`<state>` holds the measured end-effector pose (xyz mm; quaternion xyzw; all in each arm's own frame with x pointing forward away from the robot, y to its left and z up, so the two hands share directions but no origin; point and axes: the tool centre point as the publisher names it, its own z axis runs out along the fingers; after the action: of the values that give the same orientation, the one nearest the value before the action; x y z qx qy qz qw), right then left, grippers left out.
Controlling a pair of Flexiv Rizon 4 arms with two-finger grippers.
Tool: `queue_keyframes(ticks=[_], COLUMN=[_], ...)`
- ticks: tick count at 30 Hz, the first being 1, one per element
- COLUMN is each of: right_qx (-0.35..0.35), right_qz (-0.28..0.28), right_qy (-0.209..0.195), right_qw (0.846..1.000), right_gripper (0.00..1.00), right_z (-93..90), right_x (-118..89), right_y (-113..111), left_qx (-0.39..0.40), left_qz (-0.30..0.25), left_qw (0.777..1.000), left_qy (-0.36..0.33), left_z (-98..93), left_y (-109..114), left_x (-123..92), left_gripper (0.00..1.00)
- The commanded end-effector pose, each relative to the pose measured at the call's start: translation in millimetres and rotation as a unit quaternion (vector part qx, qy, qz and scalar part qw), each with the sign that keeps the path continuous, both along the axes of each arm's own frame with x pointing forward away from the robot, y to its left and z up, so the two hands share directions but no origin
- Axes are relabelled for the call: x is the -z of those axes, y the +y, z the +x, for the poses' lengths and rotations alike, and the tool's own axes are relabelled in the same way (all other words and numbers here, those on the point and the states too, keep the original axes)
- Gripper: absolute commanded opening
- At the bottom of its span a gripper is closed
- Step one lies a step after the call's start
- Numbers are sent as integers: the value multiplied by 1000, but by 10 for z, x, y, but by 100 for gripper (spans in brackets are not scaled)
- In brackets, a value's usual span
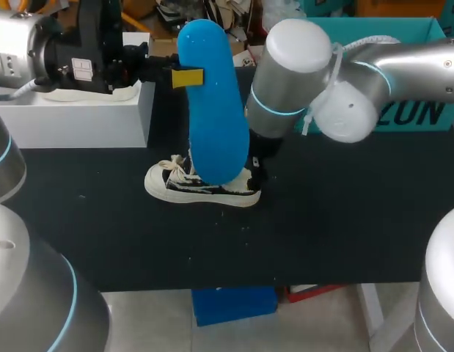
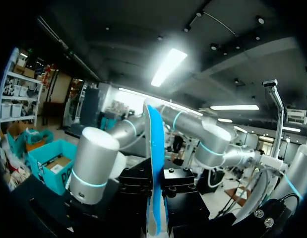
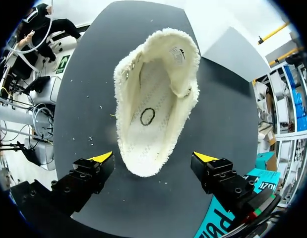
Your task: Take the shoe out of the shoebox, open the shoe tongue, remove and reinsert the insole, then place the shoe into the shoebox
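You have one shoe (image 1: pixel 201 187) on the one table (image 1: pixel 322 220), and one blue insole (image 1: pixel 212 103). Two boxes sit toward the far side: one white shoebox (image 1: pixel 72 121) and one teal box (image 1: pixel 410 110). You can count two arms, the left arm (image 1: pixel 21 44) and the right arm (image 1: pixel 410 62). Each carries one gripper, the left gripper (image 1: pixel 186 77) and the right gripper (image 3: pixel 154 157), with two yellow tips showing in the right wrist view and one in the head view.

Our right gripper (image 3: pixel 153 157) stands wide open. The cream-lined shoe (image 3: pixel 155 99) points one end between its jaws, untouched.
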<state>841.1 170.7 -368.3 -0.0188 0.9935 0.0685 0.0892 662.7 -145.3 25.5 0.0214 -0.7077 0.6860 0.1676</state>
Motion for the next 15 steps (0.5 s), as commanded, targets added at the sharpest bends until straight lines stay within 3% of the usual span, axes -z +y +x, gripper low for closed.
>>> queue_keyframes(ticks=[1,15], right_qx=[22,10], right_qz=[-122,-101], right_qy=[-2,25], right_qw=[992,995], right_gripper=[100,100], right_z=[18,40], right_x=[-2,17], right_y=[98,237], left_qx=[-1,-1], left_qz=[0,0], left_qw=[1000,1000], left_qy=[0,0], left_z=[-3,-3], left_y=[-11,-11], left_x=[13,13], left_gripper=[0,0])
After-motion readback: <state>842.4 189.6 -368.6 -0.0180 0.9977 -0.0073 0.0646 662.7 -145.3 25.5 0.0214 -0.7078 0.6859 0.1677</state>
